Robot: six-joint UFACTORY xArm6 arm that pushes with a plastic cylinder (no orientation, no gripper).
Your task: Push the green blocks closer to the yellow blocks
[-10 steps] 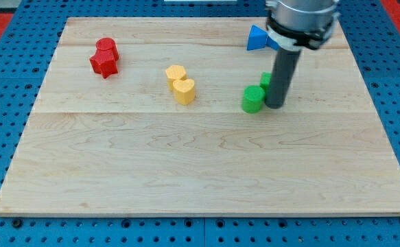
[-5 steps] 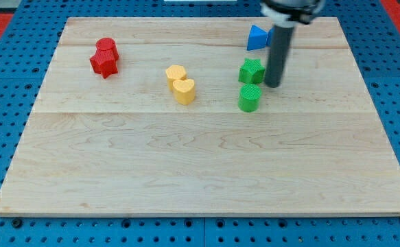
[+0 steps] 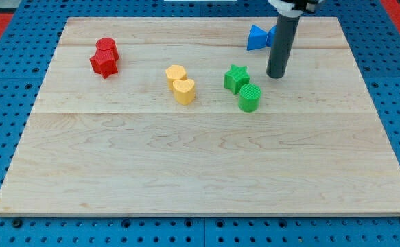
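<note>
A green star block (image 3: pixel 236 78) and a green cylinder block (image 3: pixel 250 97) sit side by side, touching, right of the board's middle. Two yellow blocks lie to their left: a hexagon-like one (image 3: pixel 175 74) and a heart-shaped one (image 3: pixel 184 90), touching each other. My tip (image 3: pixel 276 75) is on the board to the right of the green star, a short gap away from it and above-right of the green cylinder. The rod rises toward the view's top.
Two red blocks (image 3: pixel 105 57) sit together at the upper left. A blue block (image 3: pixel 258 37) lies near the top edge, partly behind the rod. The wooden board (image 3: pixel 200 171) rests on a blue pegboard.
The green star block has slid left and slightly down, now touching the green cylinder. My tip has moved back, to the right of the star, apart from it.
</note>
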